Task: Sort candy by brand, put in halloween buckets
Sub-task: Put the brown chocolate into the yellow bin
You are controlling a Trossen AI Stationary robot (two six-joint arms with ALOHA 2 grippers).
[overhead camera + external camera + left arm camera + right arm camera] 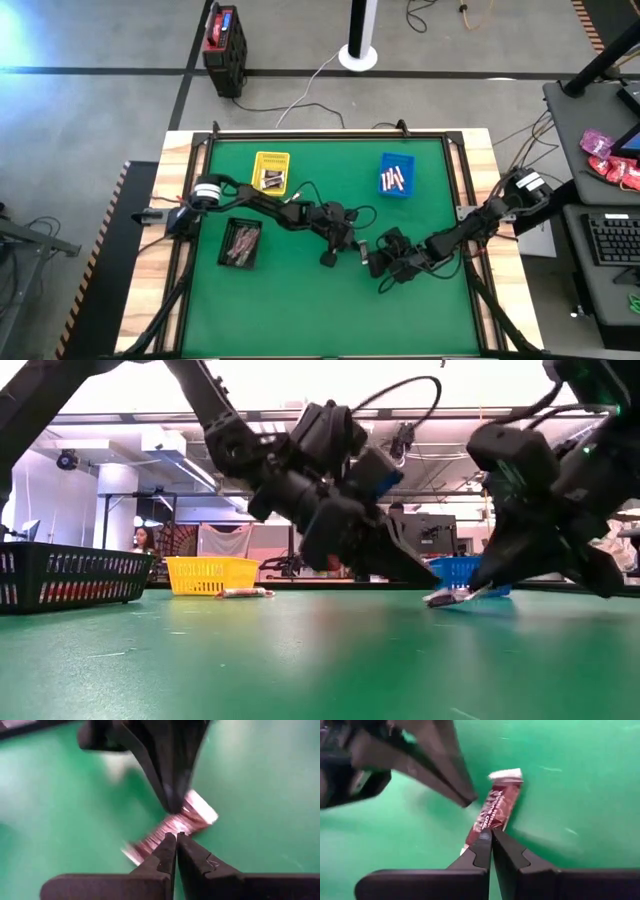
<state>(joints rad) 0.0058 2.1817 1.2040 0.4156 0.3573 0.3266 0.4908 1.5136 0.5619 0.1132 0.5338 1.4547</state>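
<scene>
One reddish-pink wrapped candy with whitish crimped ends lies on the green mat near the table's middle; it also shows in the left wrist view and the low view. My left gripper and my right gripper meet at it from opposite sides, both shut. In the high view they stand close together, the left gripper beside the right gripper. The yellow bin, blue bin and black bin each hold candies. My left gripper has its shut fingertips against the candy's long side, slanting down from the table's left. Whether it pinches the wrapper, I cannot tell. My right gripper has its shut fingertips on the candy's near end, slanting down from the table's right, along the candy. The tips hide whether wrapper is pinched. The candy lies on the mat.
The yellow and blue bins stand along the mat's far side and the black bin at its left. In the low view a small candy lies in front of the yellow bin. A raised frame runs round the mat.
</scene>
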